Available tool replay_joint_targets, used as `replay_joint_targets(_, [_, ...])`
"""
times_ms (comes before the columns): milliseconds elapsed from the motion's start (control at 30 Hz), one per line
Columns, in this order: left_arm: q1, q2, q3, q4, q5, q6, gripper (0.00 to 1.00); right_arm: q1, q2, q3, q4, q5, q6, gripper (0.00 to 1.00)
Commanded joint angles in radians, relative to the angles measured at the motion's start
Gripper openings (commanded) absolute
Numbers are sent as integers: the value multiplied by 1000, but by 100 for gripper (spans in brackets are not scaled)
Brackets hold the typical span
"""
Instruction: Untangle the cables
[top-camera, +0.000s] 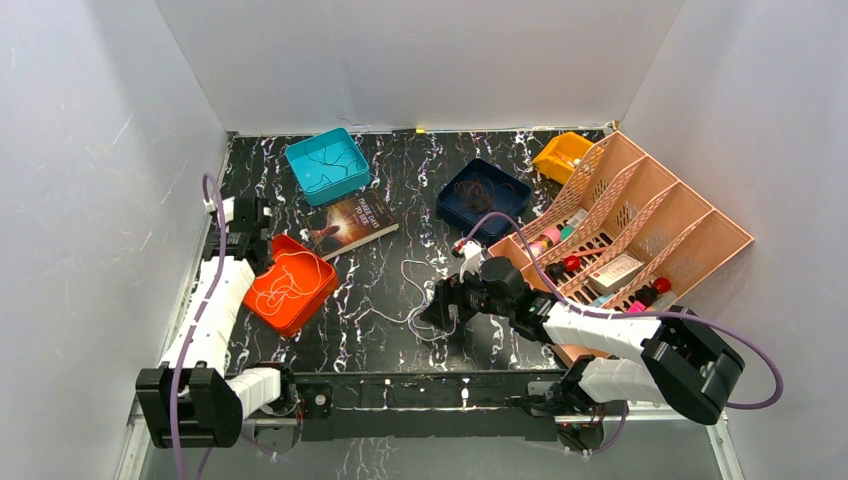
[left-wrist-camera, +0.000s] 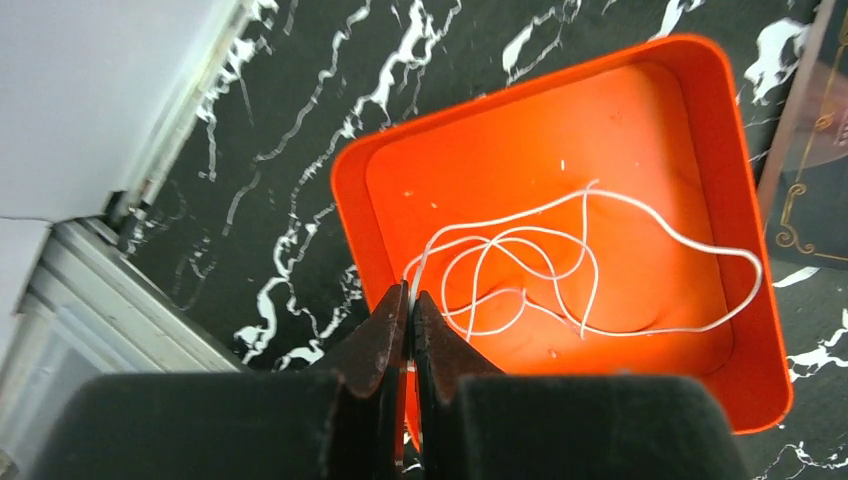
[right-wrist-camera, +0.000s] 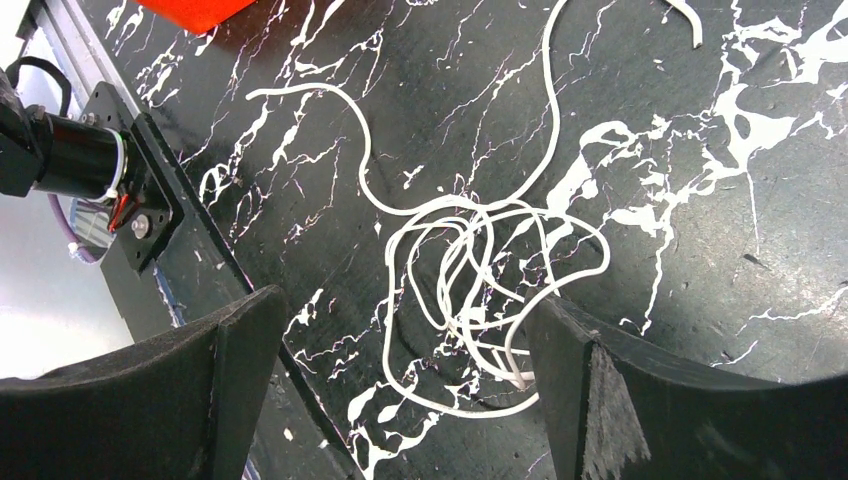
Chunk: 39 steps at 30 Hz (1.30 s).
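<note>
A: So, where's the cable stuff rn?

B: Two spots. One white cable (left-wrist-camera: 520, 250) lies in loose loops inside the orange tray (left-wrist-camera: 540, 100). The rest is a tangle of whitish cables (right-wrist-camera: 480, 270) on the black marble tabletop (right-wrist-camera: 700, 150), right of the orange tray and well apart from it, w/ one long strand trailing back toward the tray.

A: L gripper?

B: L gripper (left-wrist-camera: 411, 300) sits over the orange tray's left edge, jaws pressed together. One end of the white cable runs right into the tips, so it looks pinched btw them.

A: And R?

B: R gripper (right-wrist-camera: 400, 390) is low over the tangle, jaws wide apart, one finger (right-wrist-camera: 150, 400) on each side of the loops. Nothing gripped. Can't tell if the other finger touches the wire beside it.

A: Anything else round the tray?

B: Book (top-camera: 350, 222) lies just beyond the orange tray's far right corner, nearly touching it. Teal tray (top-camera: 316, 139) is farther behind, w/ thin dark wires inside. Dark blue tray (top-camera: 447, 200) is off to the right-rear w/ dark loops in it, and a yellow bin (top-camera: 562, 155) is past that. Pink slotted organiser (top-camera: 700, 215) stands far right of the orange tray, holding small bottles & a box.
</note>
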<state>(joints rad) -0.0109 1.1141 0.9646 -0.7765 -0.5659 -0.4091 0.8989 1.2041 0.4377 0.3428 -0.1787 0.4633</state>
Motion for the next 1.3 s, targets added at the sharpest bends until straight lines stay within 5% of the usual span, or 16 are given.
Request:
replay_joint_targets(0, [30,-4,-83,53,54,-113,0,6,-29,29,34,14,-15,97])
replay_joint_targets(167, [45,5,-114,53,22,-203,0,5,-19,24,48,1,-9,97])
replay_joint_targets(600, [157,129,-195,212,232,-293,1,6,-34,27,36,10,-22,97])
replay_joint_targets(833, [159,59,-147,185,208,-259,41,5,-62,28,10,51,-31,98])
replay_joint_targets(933, [158,14,-114,161,187,-236,51,6,-68,28,5,73,-24,98])
replay_joint_targets(1133, [160,-51,-39,107,136,-193,57,6,-62,31,-6,93,-18,98])
replay_joint_targets(1267, [158,-58,-37,162,237,-126,58,6,-51,35,-10,91,-13,98])
